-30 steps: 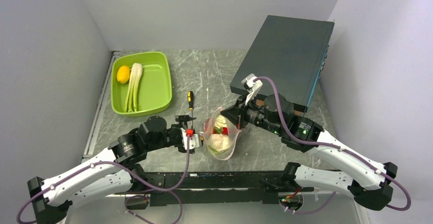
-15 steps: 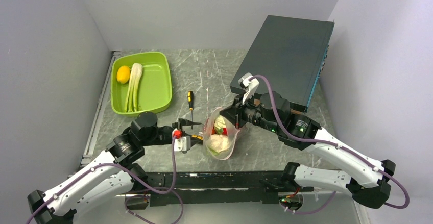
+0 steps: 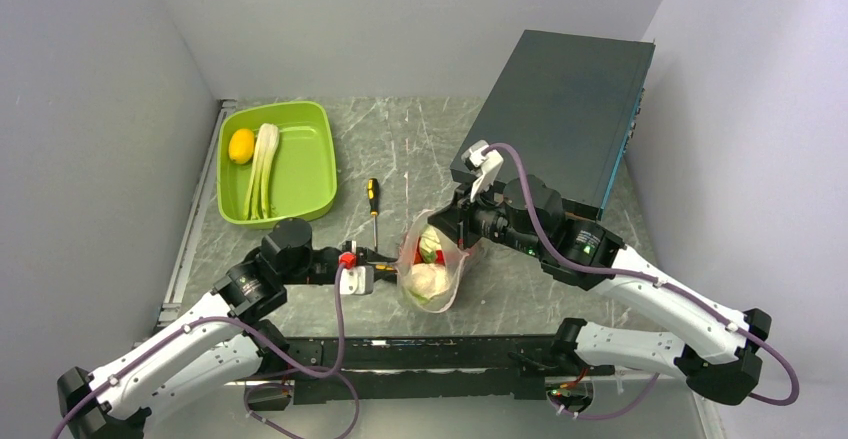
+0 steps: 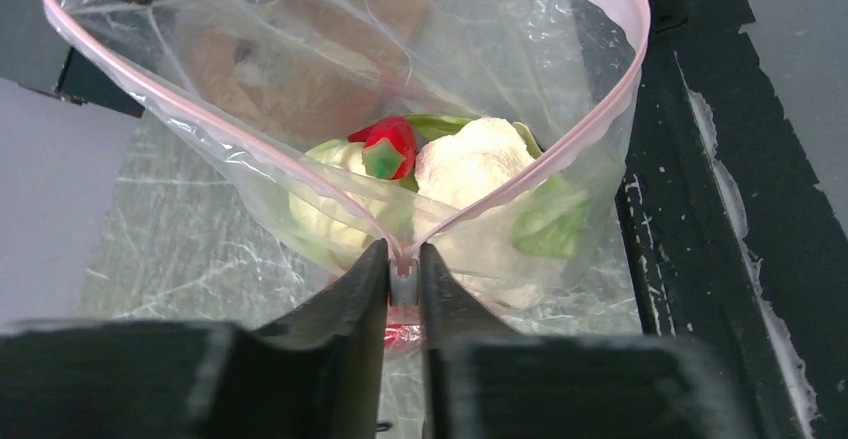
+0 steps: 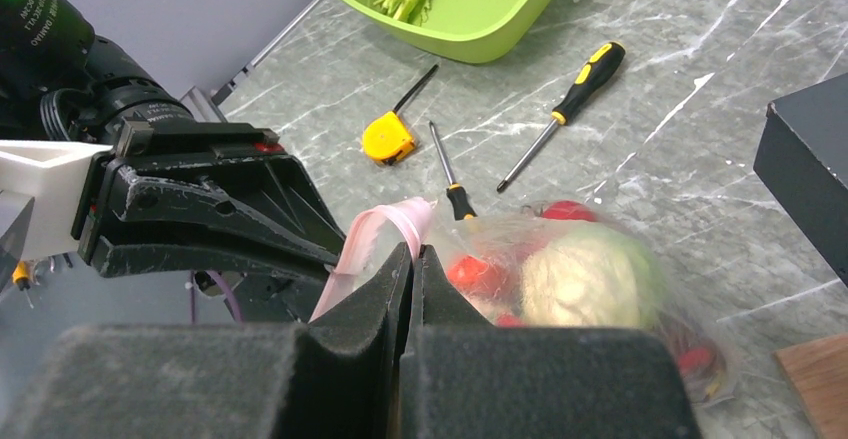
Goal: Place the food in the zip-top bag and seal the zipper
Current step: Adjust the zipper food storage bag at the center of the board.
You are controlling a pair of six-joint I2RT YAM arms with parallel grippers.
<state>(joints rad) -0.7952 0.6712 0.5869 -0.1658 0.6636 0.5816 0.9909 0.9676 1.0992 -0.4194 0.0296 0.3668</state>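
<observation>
The zip-top bag [image 3: 435, 277] stands on the table between both arms with its mouth open in a wide loop. Its pink zipper [image 4: 250, 144] runs round that mouth. Inside lie the food pieces: a white cauliflower [image 4: 470, 164], a red chili [image 4: 388, 149] and a green leafy head [image 4: 545, 224]. My left gripper [image 4: 403, 259] is shut on the small grey slider at the near end of the zipper. At the other end, my right gripper [image 5: 413, 254] is shut on the pink strip [image 5: 385, 224], holding the bag's mouth up.
A lime-green tray [image 3: 310, 169] at the back left holds a yellow piece and pale stalks. A yellow-and-black screwdriver [image 3: 373, 204], a thinner screwdriver [image 5: 445, 164] and a yellow tape measure [image 5: 388, 139] lie left of the bag. A dark box [image 3: 560, 109] stands back right.
My left gripper has moved right to the bag's left end and closed on the zipper slider. The right gripper has kept its grip and shifted only slightly.
</observation>
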